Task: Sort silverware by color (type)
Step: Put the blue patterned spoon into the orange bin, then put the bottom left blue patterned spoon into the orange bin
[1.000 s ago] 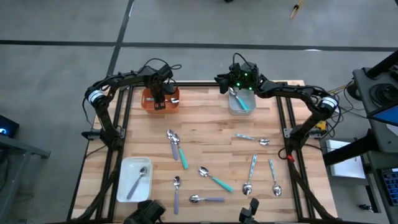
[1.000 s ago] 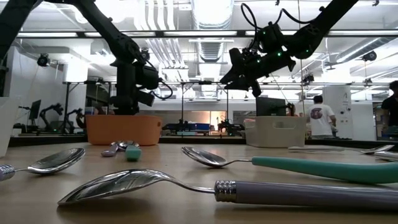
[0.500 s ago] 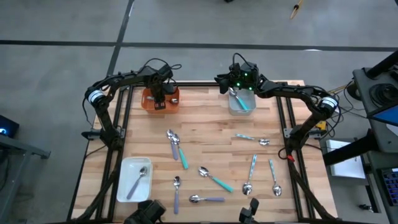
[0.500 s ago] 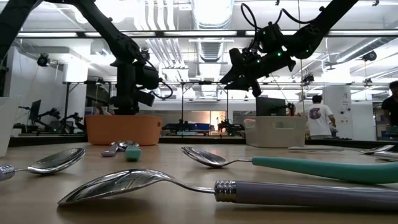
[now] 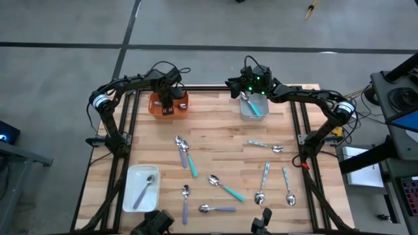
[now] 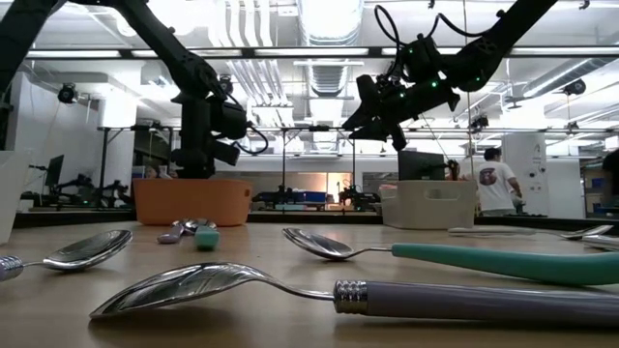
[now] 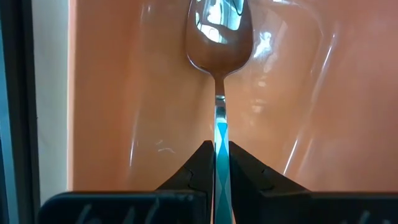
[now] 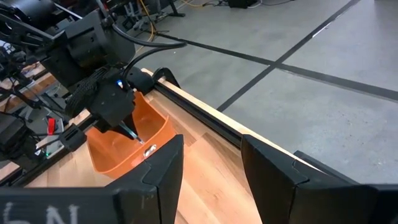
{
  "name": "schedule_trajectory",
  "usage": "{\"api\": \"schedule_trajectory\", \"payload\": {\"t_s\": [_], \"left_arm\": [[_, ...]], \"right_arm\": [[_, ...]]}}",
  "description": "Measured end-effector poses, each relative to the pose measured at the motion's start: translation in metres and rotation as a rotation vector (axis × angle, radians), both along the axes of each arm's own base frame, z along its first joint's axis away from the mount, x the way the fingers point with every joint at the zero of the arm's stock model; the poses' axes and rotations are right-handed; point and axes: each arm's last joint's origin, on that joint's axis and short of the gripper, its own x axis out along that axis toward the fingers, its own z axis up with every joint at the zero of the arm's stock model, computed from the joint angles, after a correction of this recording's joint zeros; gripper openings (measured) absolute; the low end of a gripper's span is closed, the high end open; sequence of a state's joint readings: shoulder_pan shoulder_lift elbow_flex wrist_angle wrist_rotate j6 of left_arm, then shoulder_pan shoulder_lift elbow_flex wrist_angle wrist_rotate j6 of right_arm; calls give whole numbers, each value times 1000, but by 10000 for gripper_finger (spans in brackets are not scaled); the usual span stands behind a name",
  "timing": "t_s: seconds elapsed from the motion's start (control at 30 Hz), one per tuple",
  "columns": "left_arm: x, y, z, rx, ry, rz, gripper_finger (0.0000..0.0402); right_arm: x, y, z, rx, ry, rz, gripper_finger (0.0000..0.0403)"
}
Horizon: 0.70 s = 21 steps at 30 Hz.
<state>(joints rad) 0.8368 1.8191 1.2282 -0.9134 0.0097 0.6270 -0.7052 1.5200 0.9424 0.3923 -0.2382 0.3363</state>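
My left gripper (image 5: 167,106) points down into the orange tray (image 5: 157,108) at the table's far left, shut on a spoon (image 7: 219,37) with a blue-and-silver patterned handle. The spoon's shiny bowl hangs inside the tray. My right gripper (image 8: 211,168) stands open and nearly level, high above the far edge beside the grey tray (image 5: 260,115), with nothing between its fingers. That tray holds a teal-handled spoon (image 5: 253,108). Several more spoons with teal, lavender and pale blue handles lie flat on the wooden table (image 5: 222,140). My left gripper pinches the spoon's patterned handle (image 7: 221,146) between its two fingers (image 7: 200,168), coming from above and pointing down, across the handle. The spoon is held slanted across the fingers, bowl out to the side, inside the orange tray. Whether the bowl touches the tray's floor cannot be told.
A white tray (image 5: 130,196) at the near left holds a lavender-handled spoon (image 5: 146,191). Loose spoons are spread over the table's middle and near right, for instance a teal one (image 5: 227,188) and a lavender one (image 5: 217,209). People stand in the room beyond the table.
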Motion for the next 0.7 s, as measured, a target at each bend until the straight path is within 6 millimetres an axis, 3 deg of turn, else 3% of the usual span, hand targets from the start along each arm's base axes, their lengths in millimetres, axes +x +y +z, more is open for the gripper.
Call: {"api": "schedule_trajectory", "payload": {"t_s": [0.3,0.53,0.7], "left_arm": [[0,0,0,-1,1,-1,32],[1,1,2,5,-5,10,106],[7,8,22,21,-36,90,139]], "right_arm": [[0,0,0,0,0,0,153],[0,0,0,-1,0,0,153],[0,0,0,-4,1,6,153]]}}
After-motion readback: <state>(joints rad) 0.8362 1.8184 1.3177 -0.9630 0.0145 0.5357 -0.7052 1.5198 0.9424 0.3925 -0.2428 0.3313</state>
